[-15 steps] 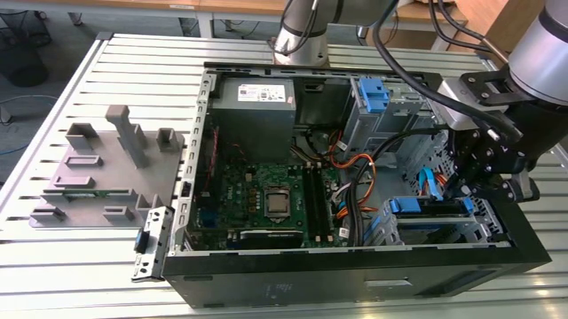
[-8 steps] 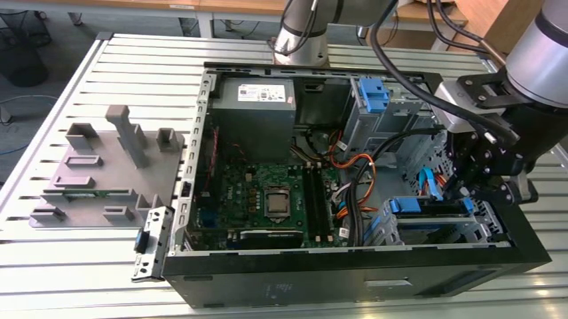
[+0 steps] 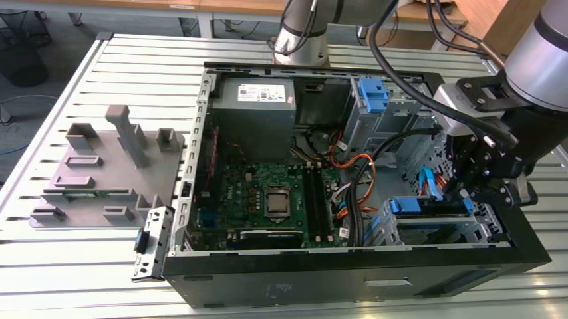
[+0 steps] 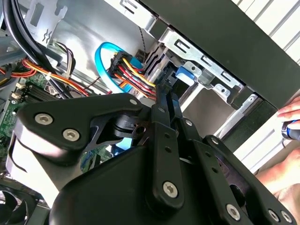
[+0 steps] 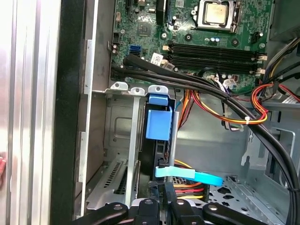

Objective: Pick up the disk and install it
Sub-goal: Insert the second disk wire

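Arm: the robot arm comes in from about 2 o'clock in the exterior view and reaches down into the open computer case [image 3: 355,266] at its 4 o'clock corner.
Pincer: the pincer [image 3: 475,193] hangs just above the drive cage [image 3: 443,229]; in the second wrist view its black links [image 4: 164,140] run together toward the cage, and I cannot tell how far open it is or whether it has hold of anything.
Disk: the disk sits on edge in the drive cage; in the first wrist view its blue rail with a tab [image 5: 158,117] shows at the slot's mouth, the dark body running down behind it. In the exterior view the blue rail [image 3: 417,205] lies across the cage top, right beside the pincer.
Cables: a light blue flat cable [image 5: 187,174] crosses just beside the disk's end, with red, yellow and black wires [image 4: 133,77] bunched near it.
Motherboard: the green board [image 3: 266,199] lies at the case's centre, well apart from the cage.
Second blue bracket: another blue piece [image 3: 374,96] stands in the upper bay at about 1 o'clock.
Bench: the case rests on a slatted metal bench [image 3: 142,60]; a grey moulded fixture [image 3: 98,166] lies at 9 o'clock.
Person: a hand [image 4: 286,140] shows outside the case wall in the second wrist view.
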You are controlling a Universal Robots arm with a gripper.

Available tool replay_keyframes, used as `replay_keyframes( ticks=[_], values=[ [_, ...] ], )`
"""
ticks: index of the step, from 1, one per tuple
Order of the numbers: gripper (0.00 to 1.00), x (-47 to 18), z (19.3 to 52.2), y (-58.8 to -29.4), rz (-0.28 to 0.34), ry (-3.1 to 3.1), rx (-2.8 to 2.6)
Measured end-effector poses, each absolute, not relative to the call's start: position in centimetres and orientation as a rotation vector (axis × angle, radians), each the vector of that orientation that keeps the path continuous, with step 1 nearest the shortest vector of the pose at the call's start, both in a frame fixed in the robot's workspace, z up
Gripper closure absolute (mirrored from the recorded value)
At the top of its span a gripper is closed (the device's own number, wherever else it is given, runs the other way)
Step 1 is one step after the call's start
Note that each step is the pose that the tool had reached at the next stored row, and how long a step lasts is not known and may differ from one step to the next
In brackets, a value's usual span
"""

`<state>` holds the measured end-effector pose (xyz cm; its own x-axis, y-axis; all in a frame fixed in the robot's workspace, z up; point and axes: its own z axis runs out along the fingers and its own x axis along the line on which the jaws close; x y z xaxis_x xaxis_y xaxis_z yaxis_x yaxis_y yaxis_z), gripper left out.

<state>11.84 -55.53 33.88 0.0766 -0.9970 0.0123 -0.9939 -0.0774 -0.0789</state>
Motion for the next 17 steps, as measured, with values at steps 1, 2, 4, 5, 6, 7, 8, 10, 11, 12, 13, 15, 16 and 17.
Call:
replay_keyframes(
  ticks=[1, 2, 4, 5, 6, 7, 8, 10, 11, 12, 13, 15, 16, 17],
  values=[
    [0.84, 11.84, 33.86, -55.55, -0.097, 2.099, -2.268],
    [0.84, 11.84, 33.84, -55.57, -0.097, 2.099, -2.268],
    [0.84, 11.84, 33.78, -55.6, -0.097, 2.099, -2.268],
    [0.84, 11.83, 33.74, -55.61, -0.097, 2.099, -2.268],
    [0.84, 11.83, 33.68, -55.63, -0.097, 2.1, -2.267],
    [0.84, 11.83, 33.64, -55.65, -0.097, 2.101, -2.266],
    [0.84, 11.83, 33.6, -55.66, -0.098, 2.104, -2.264],
    [0.84, 11.83, 33.53, -55.67, -0.098, 2.122, -2.247],
    [0.84, 11.84, 33.53, -55.67, -0.099, 2.132, -2.238],
    [0.84, 11.84, 33.53, -55.67, -0.099, 2.136, -2.234],
    [0.84, 11.84, 33.53, -55.68, -0.099, 2.137, -2.234],
    [0.84, 11.84, 33.53, -55.68, -0.099, 2.137, -2.234],
    [0.84, 11.84, 33.52, -55.67, -0.099, 2.137, -2.234],
    [0.84, 11.84, 33.52, -55.67, -0.099, 2.137, -2.234]
  ],
)
